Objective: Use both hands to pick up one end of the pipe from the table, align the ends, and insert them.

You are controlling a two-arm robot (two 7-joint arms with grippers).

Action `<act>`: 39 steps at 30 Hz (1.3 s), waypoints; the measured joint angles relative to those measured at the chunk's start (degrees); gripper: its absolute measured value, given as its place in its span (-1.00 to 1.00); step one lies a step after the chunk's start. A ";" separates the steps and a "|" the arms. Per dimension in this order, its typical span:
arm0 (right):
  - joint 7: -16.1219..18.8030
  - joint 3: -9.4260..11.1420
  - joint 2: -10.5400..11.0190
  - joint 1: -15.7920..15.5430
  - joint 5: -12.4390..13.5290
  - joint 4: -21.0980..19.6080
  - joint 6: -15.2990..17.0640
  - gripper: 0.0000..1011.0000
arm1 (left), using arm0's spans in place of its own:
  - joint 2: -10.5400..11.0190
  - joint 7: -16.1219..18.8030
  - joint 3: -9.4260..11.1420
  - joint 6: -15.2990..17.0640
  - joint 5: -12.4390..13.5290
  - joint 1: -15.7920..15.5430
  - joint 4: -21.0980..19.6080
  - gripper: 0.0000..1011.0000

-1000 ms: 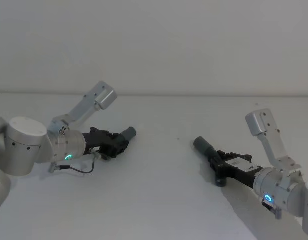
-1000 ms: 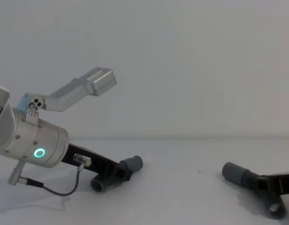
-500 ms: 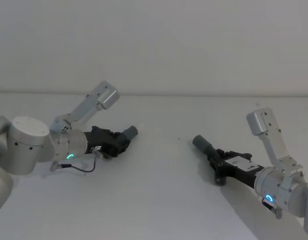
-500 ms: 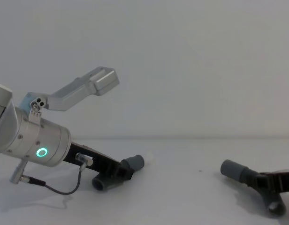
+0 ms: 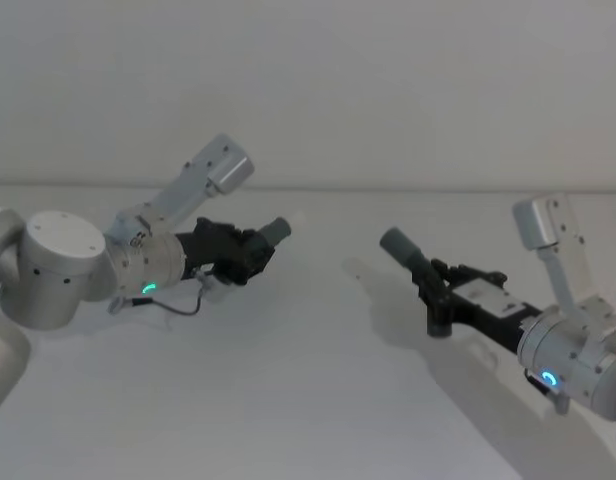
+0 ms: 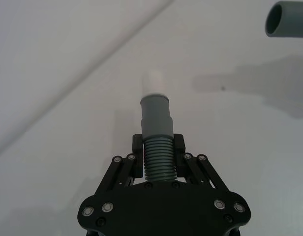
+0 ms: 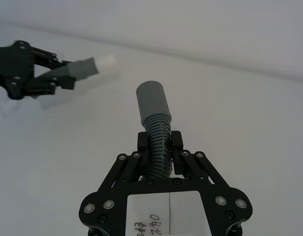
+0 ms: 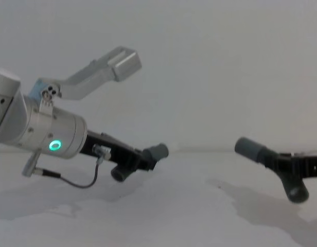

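On the left side, the left gripper (image 5: 250, 252), at the end of a silver wrist (image 8: 50, 135) with a green ring light (image 8: 55, 145), has its ridged fingers pressed onto the ribbed body of the left pipe piece (image 6: 157, 129) from both sides. This piece is dark grey and bent. It has a smooth lighter-grey cuff (image 6: 156, 115), and after the cuff comes a narrow white tip (image 6: 154, 81) that points toward the middle. The piece is held a little above the white table (image 5: 308, 400), and its shadow lies under it. On the right side, the right gripper (image 5: 435, 288) pinches the right pipe piece (image 7: 156, 125) in the same way, at the ribs. Its wide grey cuff (image 7: 152, 101) is smooth and open at the mouth, and it points up and to the left, toward the white tip. The other end of this piece (image 8: 297, 194) hangs down below the fingers, also above the table. The two ends face each other but are well apart.
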 joint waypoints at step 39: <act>26.97 -0.64 12.34 5.48 7.87 2.71 -12.81 -0.48 | 8.81 -15.80 3.59 -18.17 2.55 -7.26 -2.20 -0.32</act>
